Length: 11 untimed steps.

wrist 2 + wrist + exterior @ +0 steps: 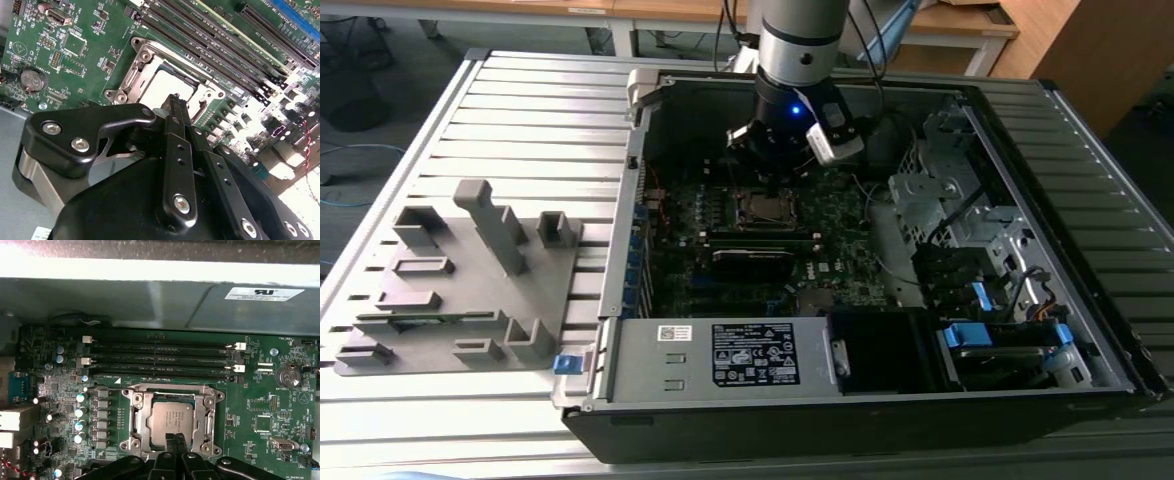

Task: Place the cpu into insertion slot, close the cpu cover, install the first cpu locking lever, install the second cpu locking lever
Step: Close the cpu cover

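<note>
Exterior view: the arm is reaching down into the open computer case (620, 250) on the slatted worktop (520, 110), and the pincer (771, 172) is hanging over the motherboard (260, 405).
Pincer: in both wrist views it is sitting drawn narrow with nothing visible between its fingers, its tip hovering at the edge of the socket frame, just beside the cpu (170, 417).
Cpu: it is lying flat inside the insertion slot (216, 399), next to the memory slots (160, 357), with its silver top showing.
Cpu cover: the cpu cover (137, 420) is appearing to lie down around the chip, framing it through its cut-out.
Step in hand: judging by this, placing and covering are looking done and lever work is being addressed. I cannot tell whether either lever is latched.
Doing it well: pressing should be staying on the metal frame or lever, never on the chip top, with the tip travelling slowly and squarely so it is not slipping onto nearby board parts.
</note>
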{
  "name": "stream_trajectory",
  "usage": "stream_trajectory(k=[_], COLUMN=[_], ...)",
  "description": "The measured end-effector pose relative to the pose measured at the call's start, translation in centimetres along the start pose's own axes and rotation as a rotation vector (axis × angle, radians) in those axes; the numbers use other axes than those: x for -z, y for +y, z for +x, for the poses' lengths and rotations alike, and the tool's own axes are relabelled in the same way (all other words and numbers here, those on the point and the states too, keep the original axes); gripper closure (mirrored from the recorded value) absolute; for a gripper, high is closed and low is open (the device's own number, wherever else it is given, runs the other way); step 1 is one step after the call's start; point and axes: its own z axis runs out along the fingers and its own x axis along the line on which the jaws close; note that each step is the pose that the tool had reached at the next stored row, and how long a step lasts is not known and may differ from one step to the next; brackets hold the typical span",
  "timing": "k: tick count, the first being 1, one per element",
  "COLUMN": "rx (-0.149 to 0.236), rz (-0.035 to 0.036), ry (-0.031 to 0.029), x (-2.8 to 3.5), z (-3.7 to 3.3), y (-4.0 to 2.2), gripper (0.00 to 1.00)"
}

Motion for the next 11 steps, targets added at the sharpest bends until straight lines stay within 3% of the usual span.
stream_trajectory(k=[6, 11], rx=[-0.001, -0.051], rz=[0.0006, 0.0006], ry=[-0.0002, -0.0003], x=[-0.35, -0.47], z=[0.0, 0.0], y=[0.0, 0.0], gripper=[0.89, 0.89])
